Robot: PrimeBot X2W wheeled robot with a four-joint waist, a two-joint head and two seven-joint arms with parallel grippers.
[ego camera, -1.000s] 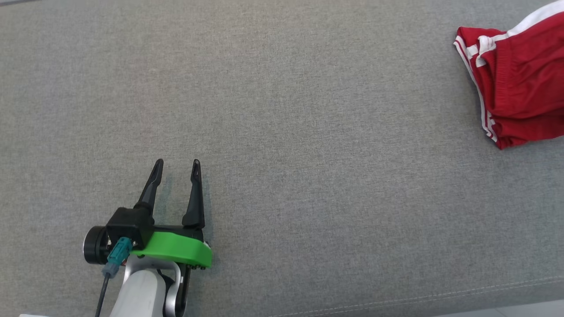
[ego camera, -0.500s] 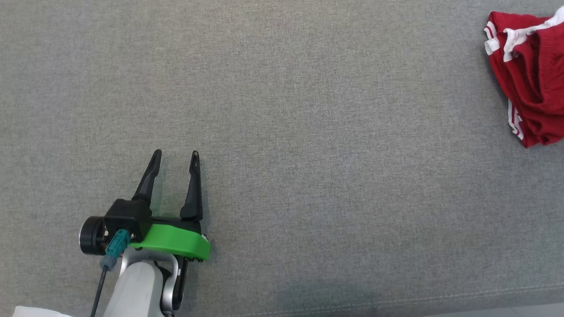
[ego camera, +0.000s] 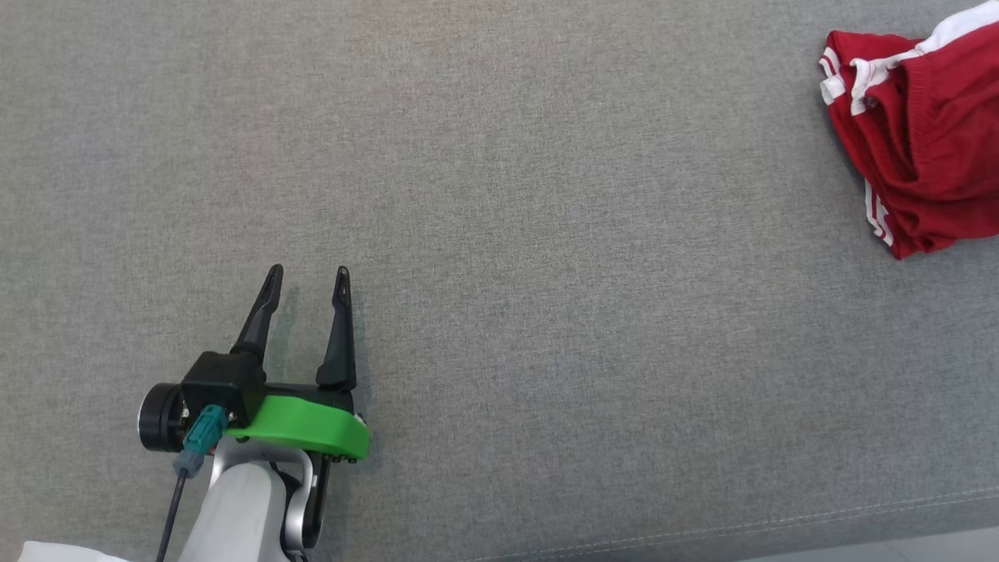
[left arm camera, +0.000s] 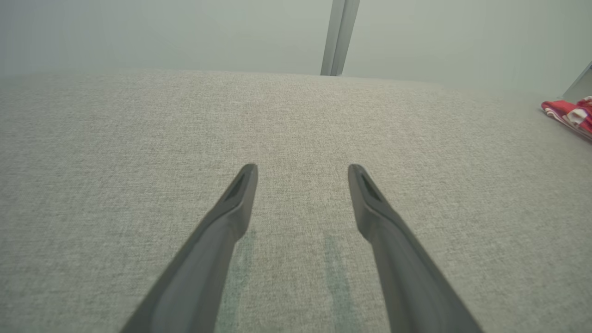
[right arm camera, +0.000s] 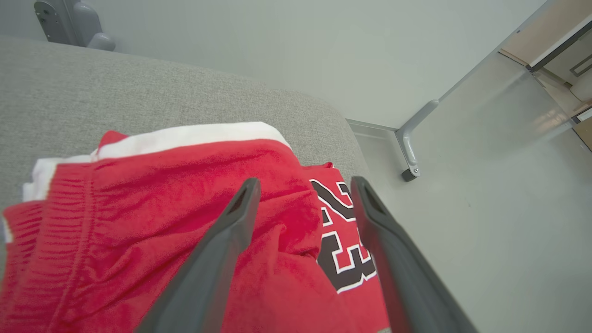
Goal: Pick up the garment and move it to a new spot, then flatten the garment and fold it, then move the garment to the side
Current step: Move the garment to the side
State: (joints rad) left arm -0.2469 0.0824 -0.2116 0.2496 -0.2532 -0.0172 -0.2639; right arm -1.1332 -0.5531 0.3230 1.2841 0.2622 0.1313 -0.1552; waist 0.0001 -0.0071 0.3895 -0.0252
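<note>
While the rumpled red garment (ego camera: 929,140) is lying on grey woven upholstery (ego camera: 546,234), left gripper (ego camera: 308,270) is hovering, tapered fingers (ego camera: 340,328) spread, right gripper (right arm camera: 305,181) is hanging splayed over it.

The pale forearm (ego camera: 234,507) of the left arm ends in a green wrist collar (ego camera: 304,433). Its black two-fingered left pincer (ego camera: 307,273) points forward, its long dark fingers (left arm camera: 222,240) spread and empty. The right pincer (right arm camera: 305,182) tilts downward, equally wide, gripping nothing.

The garment (ego camera: 921,140) lies at the fabric surface's (ego camera: 546,234) far right edge, well apart from my left gripper (ego camera: 308,270).
</note>
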